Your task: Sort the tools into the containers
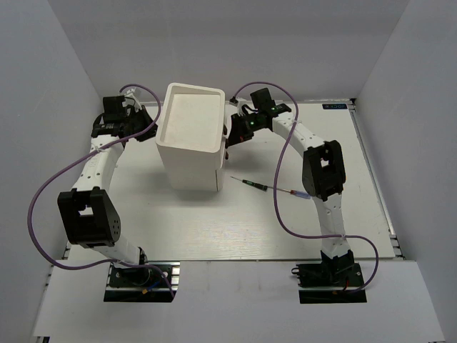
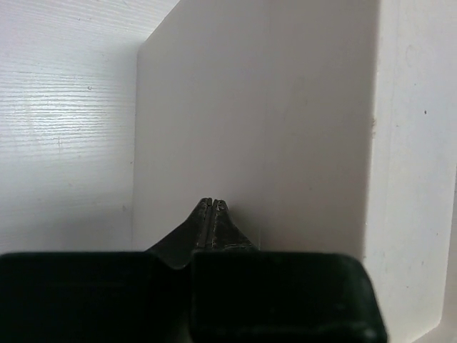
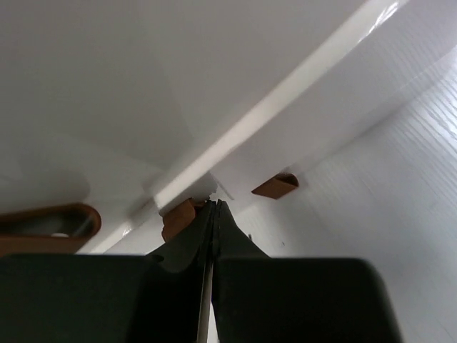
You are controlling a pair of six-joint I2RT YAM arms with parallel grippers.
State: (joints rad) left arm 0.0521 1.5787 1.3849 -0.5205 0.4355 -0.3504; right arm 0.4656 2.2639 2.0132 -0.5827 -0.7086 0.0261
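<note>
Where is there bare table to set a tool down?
Free: the table between cabinet and arm bases, and its far right corner. Crowded: both cabinet flanks, with left claw and right claw, and around the screwdrivers.

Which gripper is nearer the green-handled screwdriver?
Right. The right gripper is beside the cabinet on its right, just beyond the screwdriver; the left gripper is on the cabinet's opposite side.

I count one tall white box cabinet on the white worktop. Two thin tools lie there: a green-handled screwdriver and a blue-handled screwdriver. Up close I see three orange-brown handle bits. I cannot tell how many tools they make. I have two hands: my left hand and my right hand.
</note>
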